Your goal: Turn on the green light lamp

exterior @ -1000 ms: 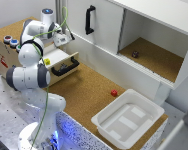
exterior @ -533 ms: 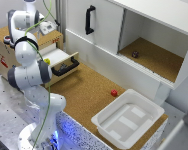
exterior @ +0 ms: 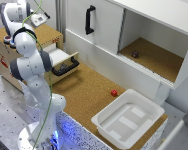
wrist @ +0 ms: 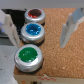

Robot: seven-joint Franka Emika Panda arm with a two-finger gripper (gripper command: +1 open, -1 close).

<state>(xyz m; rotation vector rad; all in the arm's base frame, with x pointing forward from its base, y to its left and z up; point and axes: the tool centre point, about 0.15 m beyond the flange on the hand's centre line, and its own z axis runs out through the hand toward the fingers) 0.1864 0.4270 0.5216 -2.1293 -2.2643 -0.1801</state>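
Green lamp (wrist: 27,55) just beside the spread pincer (wrist: 35,30); apparently not touching

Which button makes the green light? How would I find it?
Look at the wooden box with the open drawer, under the robot's claw. On top sit three round buttons in a row. Pick the green button at one end, beside the blue button; the red button is farthest.

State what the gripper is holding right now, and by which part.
Nothing is held. In the wrist view the gripper is open, its fingers spread above the green button, touching none of the three buttons.
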